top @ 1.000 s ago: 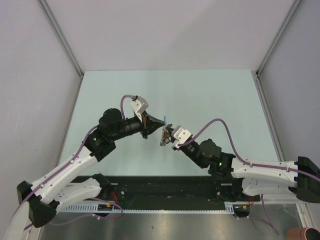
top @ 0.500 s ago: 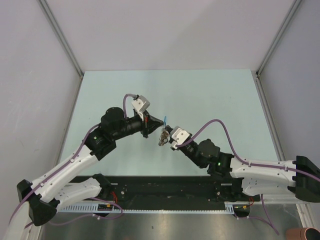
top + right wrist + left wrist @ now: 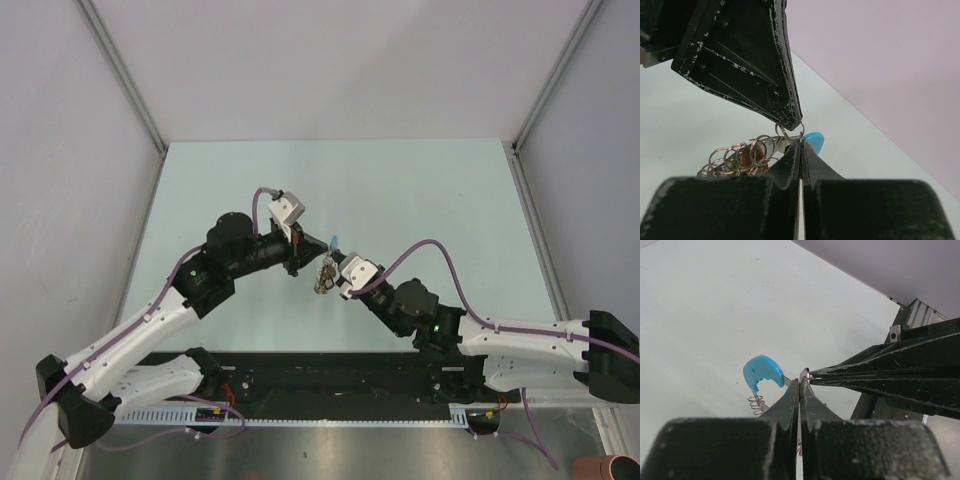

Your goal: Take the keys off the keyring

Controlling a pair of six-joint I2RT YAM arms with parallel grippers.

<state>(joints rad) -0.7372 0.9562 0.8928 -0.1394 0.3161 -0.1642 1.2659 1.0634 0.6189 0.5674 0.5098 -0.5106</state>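
Left gripper point(image 3: 800, 384) and right gripper point(image 3: 800, 145) both clamp the keyring point(image 3: 732, 156), tips touching, over table point(image 3: 420, 190); red-headed key point(image 3: 747, 160) hangs among rings.

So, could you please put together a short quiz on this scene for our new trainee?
1. True or false: the left gripper is shut.
2. The curved piece on the keyring is: A red, B blue, C green.
3. Fill in: the right gripper is shut on the ____.
Key: 1 true; 2 B; 3 keyring.
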